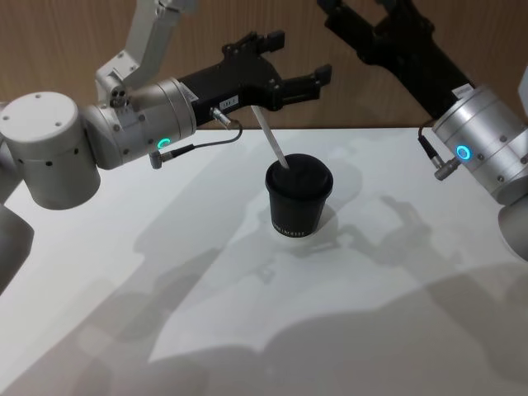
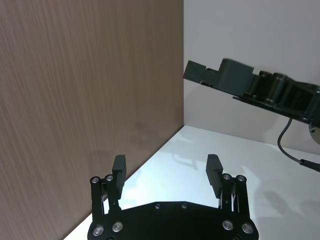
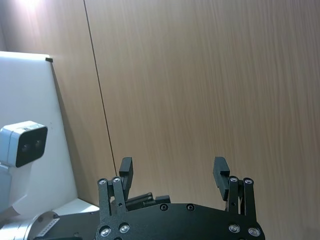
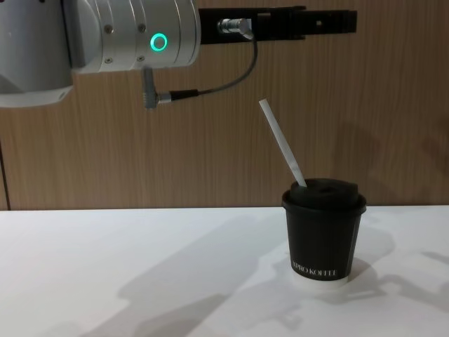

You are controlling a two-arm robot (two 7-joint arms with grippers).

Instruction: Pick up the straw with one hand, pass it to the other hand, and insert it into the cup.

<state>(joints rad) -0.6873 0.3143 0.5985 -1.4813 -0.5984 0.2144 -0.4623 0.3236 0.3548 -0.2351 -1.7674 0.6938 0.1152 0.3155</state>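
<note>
Straw (image 4: pixel 282 145) thin, tilted, in domed cup (image 4: pixel 323 235)

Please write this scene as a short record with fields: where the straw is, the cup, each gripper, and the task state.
straw: white straw stands in the lid, leaning toward the robot's left, held by nothing
cup: black cup with lid, upright on the white table
left gripper: left gripper open, raised behind the cup, apart from the straw
right gripper: right gripper open, raised at the right, holding nothing
task state: straw appears inserted
</note>
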